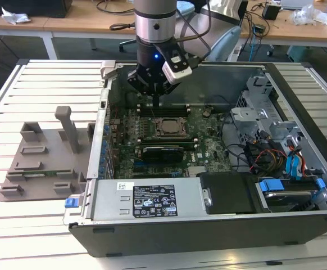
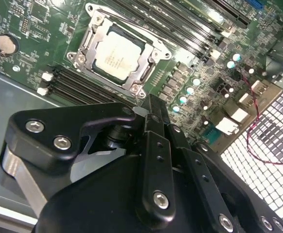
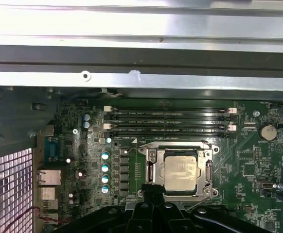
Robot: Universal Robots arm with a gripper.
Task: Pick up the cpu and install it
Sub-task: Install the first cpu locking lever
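The cpu (image 1: 168, 126), a silvery-grey square chip, lies flat inside the metal socket frame (image 2: 85, 44) on the green motherboard (image 1: 208, 140) of the open computer case. In both wrist views the cpu (image 2: 118, 54) (image 3: 181, 168) sits free, with nothing touching it. My gripper (image 1: 155, 107) hangs just above the board beside the socket, on the memory-slot side. Its black fingers are pressed together with nothing between them, and the gripper's tip (image 2: 153, 103) (image 3: 151, 189) ends at the socket's corner.
Long black memory slots (image 3: 168, 120) run next to the socket. The case's metal wall (image 3: 132, 63) lies beyond them. A power supply (image 1: 146, 199) fills the case's front, and a drive cage with cables (image 1: 276, 146) is at the exterior view's right. A grey fixture (image 1: 45, 163) rests outside the case.
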